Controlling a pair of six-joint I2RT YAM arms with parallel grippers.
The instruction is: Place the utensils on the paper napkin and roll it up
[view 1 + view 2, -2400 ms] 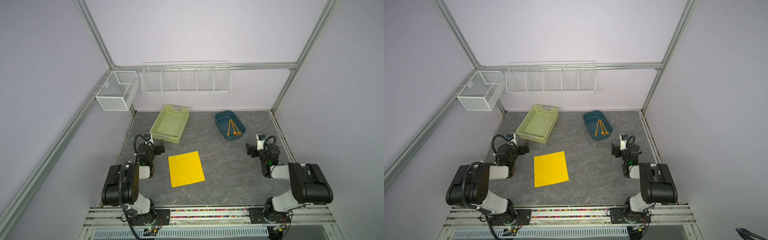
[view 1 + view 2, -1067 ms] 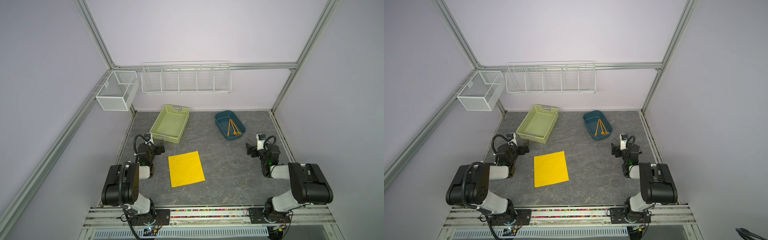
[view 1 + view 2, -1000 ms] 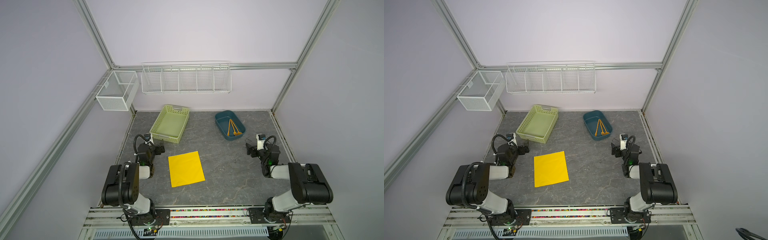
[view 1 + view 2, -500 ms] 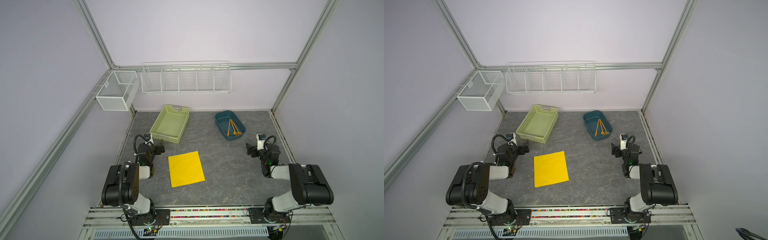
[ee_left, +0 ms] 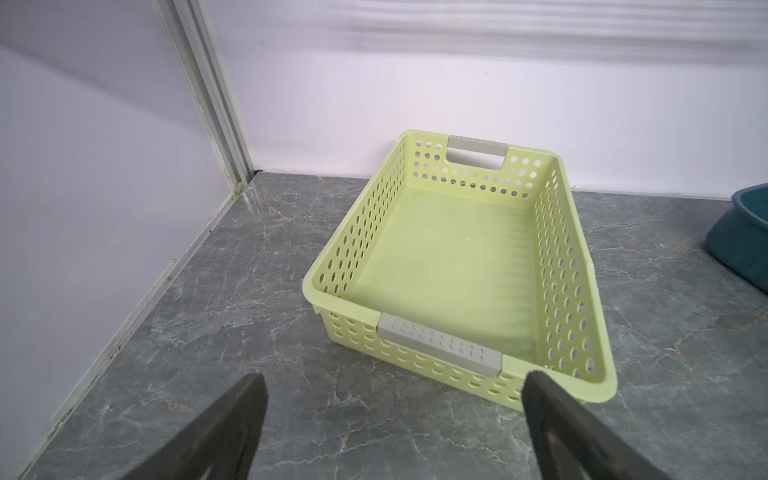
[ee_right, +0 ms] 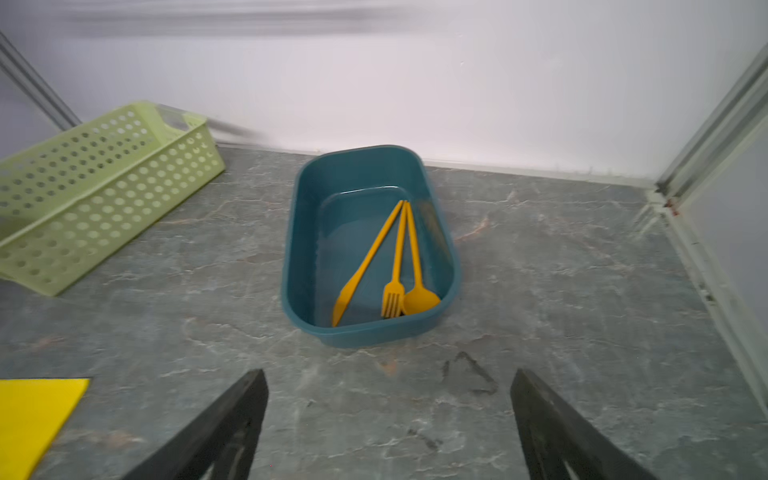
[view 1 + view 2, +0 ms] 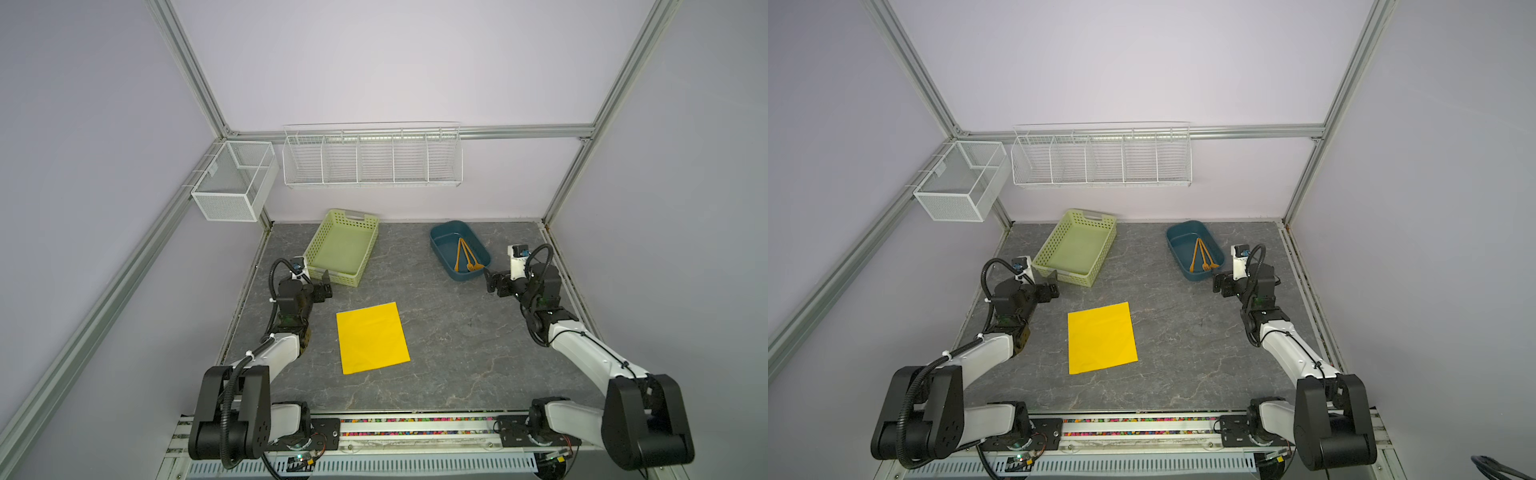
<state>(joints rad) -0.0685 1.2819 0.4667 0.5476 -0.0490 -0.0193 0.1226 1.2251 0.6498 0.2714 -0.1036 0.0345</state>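
Note:
The utensils (image 6: pixel 395 266), an orange knife, fork and spoon, lie together inside a dark blue tub (image 6: pixel 291 266) at the back right; both top views show them there (image 7: pixel 465 257) (image 7: pixel 1202 255). The paper napkin (image 7: pixel 372 336) (image 7: pixel 1101 336) lies flat and bare in the middle of the table, its corner visible in the right wrist view (image 6: pixel 33 415). My right gripper (image 7: pixel 492 283) (image 6: pixel 388 374) hovers open just in front of the tub, empty. My left gripper (image 7: pixel 326 284) (image 5: pixel 392 382) is open and empty in front of the green basket (image 5: pixel 436 345).
The green basket (image 7: pixel 316 257) stands empty at the back left, the blue tub (image 7: pixel 434 245) right of it. A white wire rack (image 7: pixel 372 160) and a mesh box (image 7: pixel 235 183) hang on the walls above. Metal frame posts stand at the back corners.

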